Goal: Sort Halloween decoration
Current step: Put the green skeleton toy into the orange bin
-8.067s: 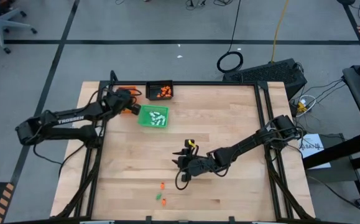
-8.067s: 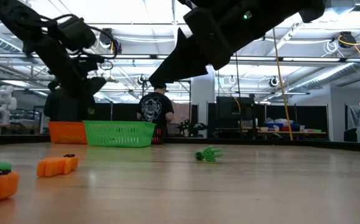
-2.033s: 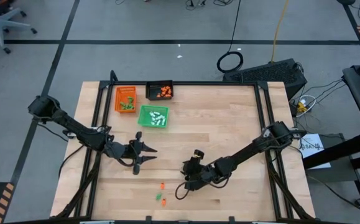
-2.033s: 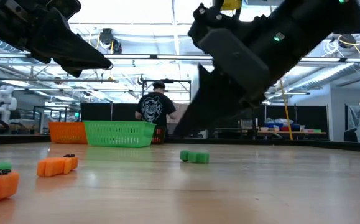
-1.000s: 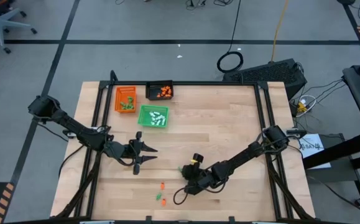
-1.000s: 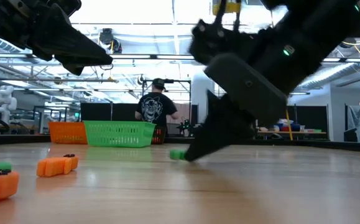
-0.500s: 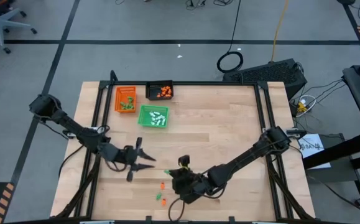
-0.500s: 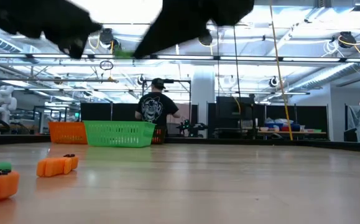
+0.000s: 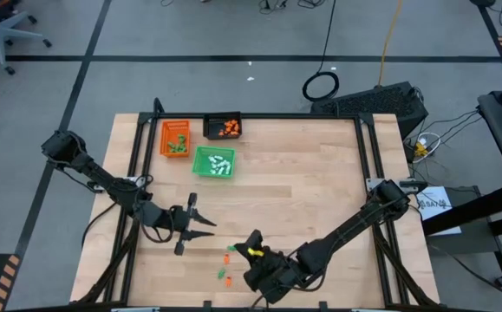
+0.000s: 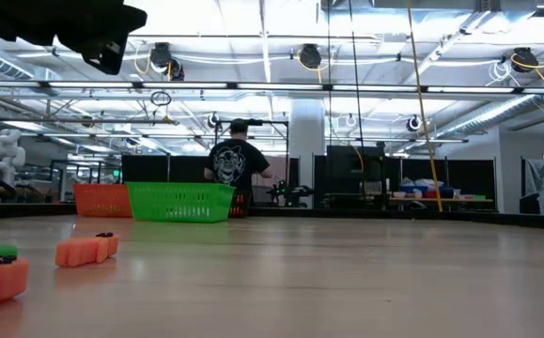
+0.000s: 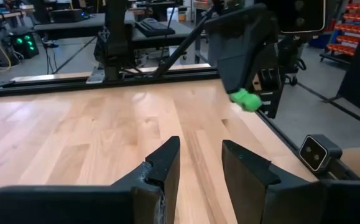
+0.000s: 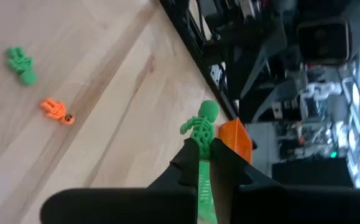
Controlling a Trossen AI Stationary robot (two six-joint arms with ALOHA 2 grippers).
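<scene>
Your right gripper [image 12: 206, 163] is pinched shut on a green skeleton [image 12: 201, 129], up off the table near the front edge. Hold it tight and bring it slowly to the left gripper, which takes it over. It looks like green ones go in the orange tray [image 9: 175, 137]; let go only when the left gripper has closed on the skeleton. Your left gripper [image 11: 198, 163] waits close by, a little open and empty. Three more pieces [image 12: 54, 110] lie below.
</scene>
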